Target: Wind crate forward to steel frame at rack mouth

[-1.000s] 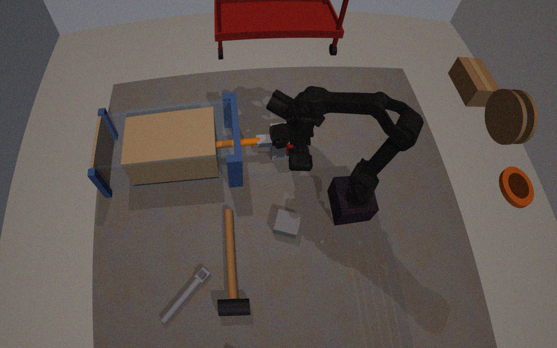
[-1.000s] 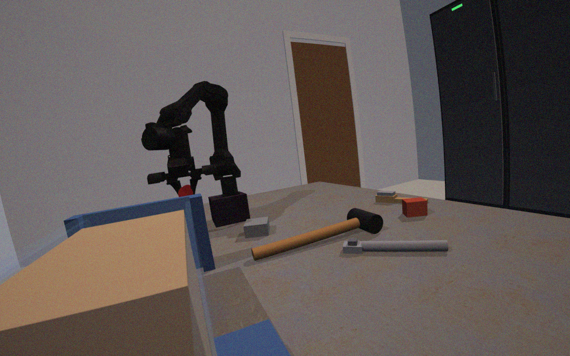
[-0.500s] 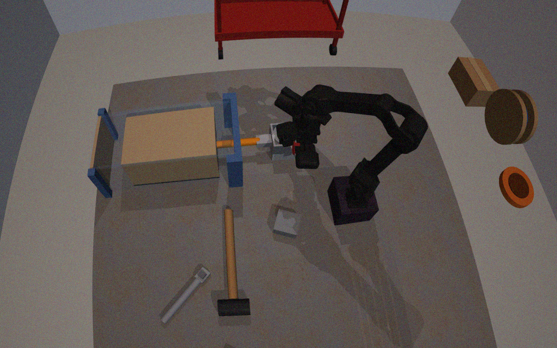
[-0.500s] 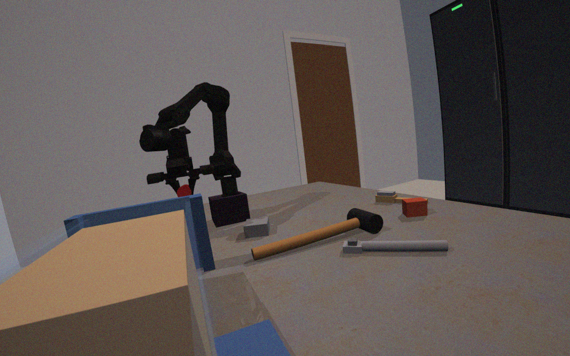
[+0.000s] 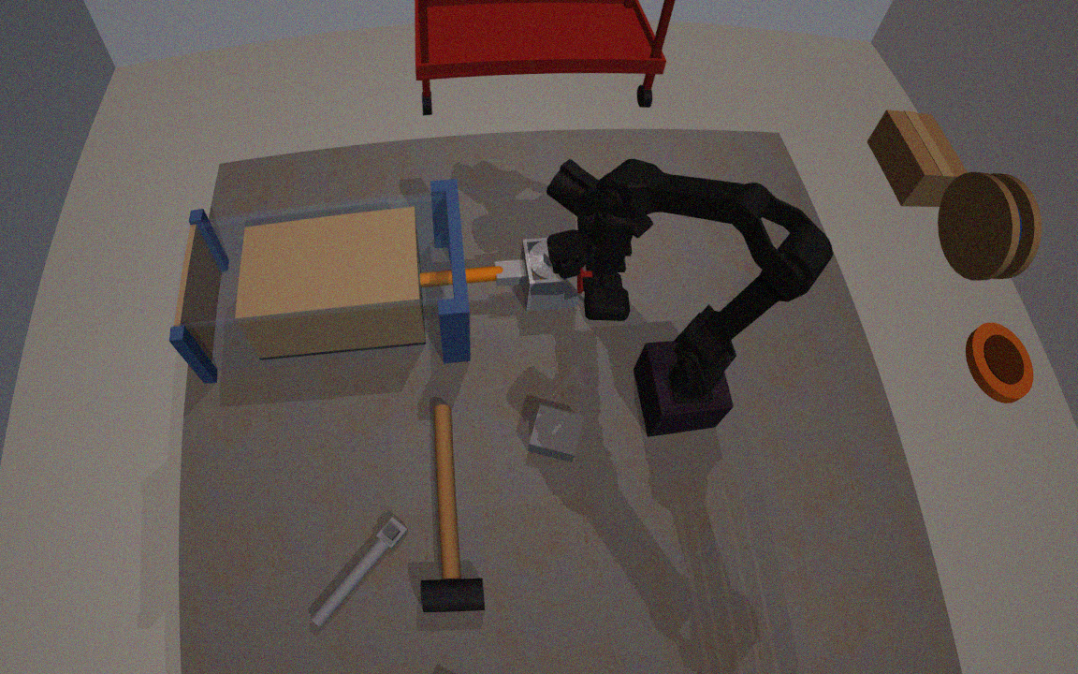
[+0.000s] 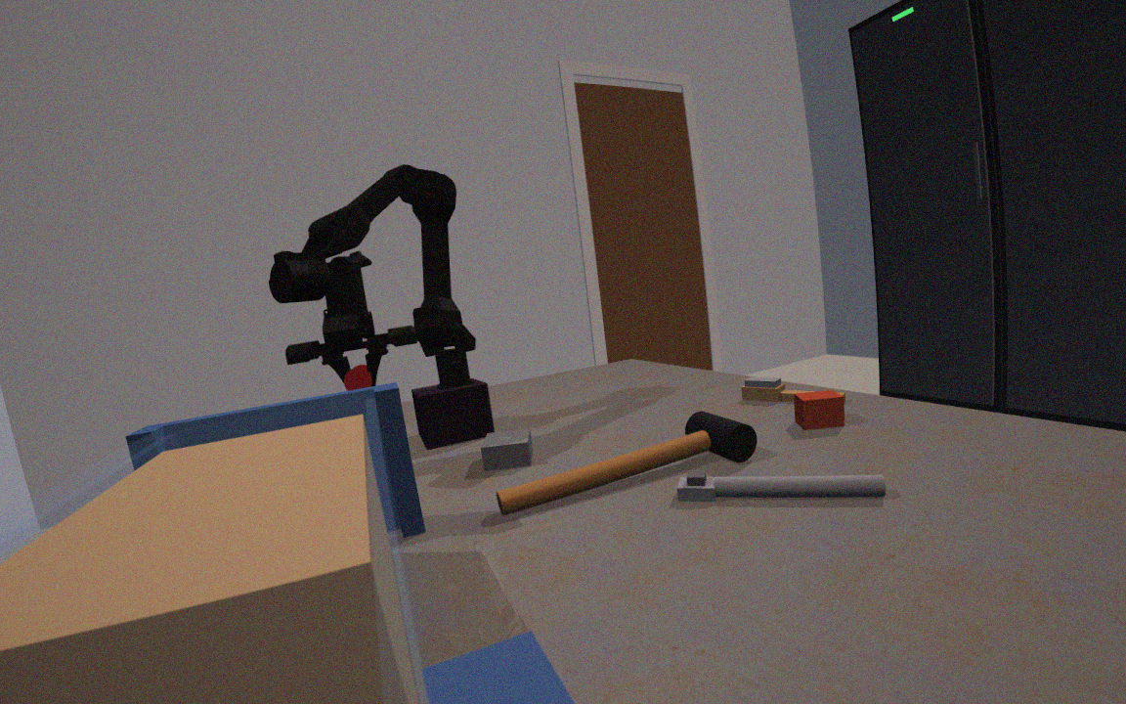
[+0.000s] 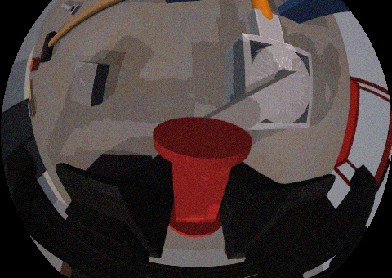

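Note:
The tan crate (image 5: pixel 325 259) (image 6: pixel 226 507) sits flat in the clear-panelled cubby, its front a narrow gap behind the blue frame (image 5: pixel 458 329) (image 6: pixel 402 472). An orange strap (image 5: pixel 480 274) (image 7: pixel 259 0) runs from it under the frame to the winch (image 5: pixel 549 296) (image 7: pixel 235 73). The handle's grey arm (image 7: pixel 245 96) reaches from the winch top to its red knob (image 5: pixel 581 282) (image 6: pixel 358 376) (image 7: pixel 202 136). My gripper (image 5: pixel 589 281) (image 6: pixel 358 381) (image 7: pixel 198 150) is shut on this knob, on the arm-base side of the winch. The key in the hole is hidden.
A grey block (image 5: pixel 555 432) (image 6: pixel 505 452) (image 7: pixel 87 83) lies near the arm base (image 5: pixel 683 393). A mallet (image 5: pixel 447 503) (image 6: pixel 606 472) and a grey bar tool (image 5: pixel 355 578) (image 6: pixel 795 486) lie farther off. A red block (image 6: pixel 819 410) is beyond them. A red cart (image 5: pixel 539 66) stands past the bench.

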{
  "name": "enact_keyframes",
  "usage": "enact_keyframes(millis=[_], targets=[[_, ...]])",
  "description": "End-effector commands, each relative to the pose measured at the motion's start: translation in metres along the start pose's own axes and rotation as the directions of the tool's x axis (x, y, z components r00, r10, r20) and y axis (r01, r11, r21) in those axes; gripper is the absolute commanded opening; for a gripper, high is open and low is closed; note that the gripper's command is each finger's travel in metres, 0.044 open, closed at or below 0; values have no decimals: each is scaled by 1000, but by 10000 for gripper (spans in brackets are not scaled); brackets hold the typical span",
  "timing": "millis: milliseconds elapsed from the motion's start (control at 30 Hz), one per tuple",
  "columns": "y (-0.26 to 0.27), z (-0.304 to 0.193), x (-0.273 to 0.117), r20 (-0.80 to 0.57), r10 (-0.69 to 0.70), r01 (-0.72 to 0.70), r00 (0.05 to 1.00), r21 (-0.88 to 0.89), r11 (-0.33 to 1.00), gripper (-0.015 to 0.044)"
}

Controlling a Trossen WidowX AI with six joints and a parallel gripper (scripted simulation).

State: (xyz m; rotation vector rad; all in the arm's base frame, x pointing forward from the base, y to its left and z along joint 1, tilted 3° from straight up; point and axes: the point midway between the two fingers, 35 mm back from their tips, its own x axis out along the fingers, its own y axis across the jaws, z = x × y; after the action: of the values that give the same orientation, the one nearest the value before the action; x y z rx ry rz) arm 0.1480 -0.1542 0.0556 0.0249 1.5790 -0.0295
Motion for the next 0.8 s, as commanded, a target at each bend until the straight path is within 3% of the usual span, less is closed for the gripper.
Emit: enact_keyframes(millis=[0,767], targets=[[-8,-10,1,-23,-21,21,1000,12,1000,0],[-32,-28,0,-25,-23,23,999,12,1000,0]])
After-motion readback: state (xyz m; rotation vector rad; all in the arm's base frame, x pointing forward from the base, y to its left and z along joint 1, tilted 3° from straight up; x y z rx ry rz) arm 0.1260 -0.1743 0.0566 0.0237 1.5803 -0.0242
